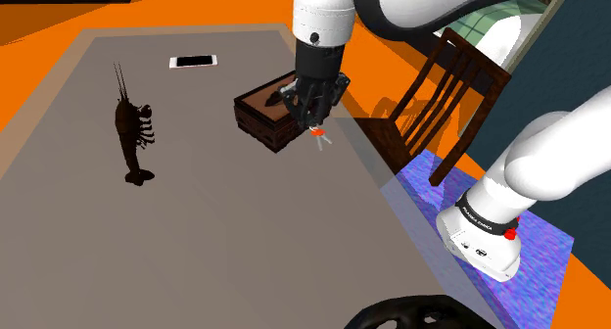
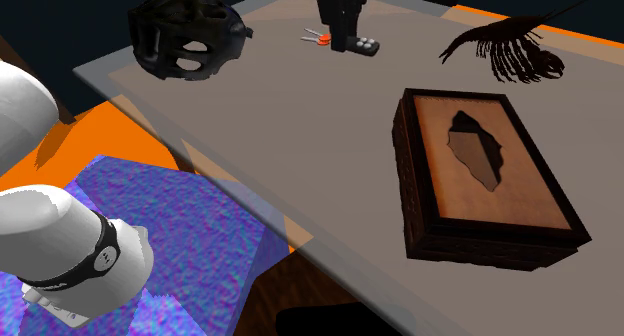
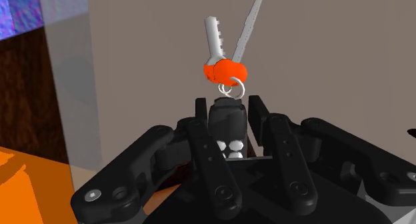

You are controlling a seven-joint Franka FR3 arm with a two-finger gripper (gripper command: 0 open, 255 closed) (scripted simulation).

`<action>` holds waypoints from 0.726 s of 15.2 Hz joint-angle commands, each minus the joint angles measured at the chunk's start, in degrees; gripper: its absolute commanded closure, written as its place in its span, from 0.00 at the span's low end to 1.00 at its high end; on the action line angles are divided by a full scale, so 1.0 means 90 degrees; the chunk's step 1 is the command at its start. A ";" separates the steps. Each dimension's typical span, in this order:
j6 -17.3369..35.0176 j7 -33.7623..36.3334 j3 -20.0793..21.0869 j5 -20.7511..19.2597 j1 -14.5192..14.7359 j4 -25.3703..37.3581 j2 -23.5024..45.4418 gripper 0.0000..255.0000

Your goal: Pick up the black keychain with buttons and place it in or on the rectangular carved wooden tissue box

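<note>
The black keychain (image 3: pixel 227 125) is a small fob with pale buttons, a ring, an orange tag and two silver keys (image 3: pixel 230 36). My gripper (image 3: pixel 228 111) is shut on the fob, with the keys sticking out past the fingertips. In the shoulder view the gripper (image 1: pixel 314 115) points down at the table beside the dark carved wooden tissue box (image 1: pixel 264 114), and the keys (image 1: pixel 317 134) hang well above the table surface. In the second exterior view the fob (image 2: pixel 363 46) is at the fingertips (image 2: pixel 341 39) and is held up above the table; the tissue box (image 2: pixel 485 179) is nearer the camera.
A dark lobster figure (image 1: pixel 132 136) and a white-edged phone (image 1: pixel 193 62) lie on the grey table (image 1: pixel 196 239). A black helmet (image 2: pixel 188 32) sits near the table edge. A wooden chair (image 1: pixel 441 92) stands beside the table, above an orange floor and a blue rug (image 1: pixel 470 195).
</note>
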 commanded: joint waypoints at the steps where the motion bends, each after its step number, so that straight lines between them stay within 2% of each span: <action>1: -0.0149 -0.0012 -0.0028 0.0008 0.0001 0.0115 -0.0034 1.00; 11: -0.0193 -0.0702 -0.0452 -0.0936 -0.0703 0.1385 0.1432 1.00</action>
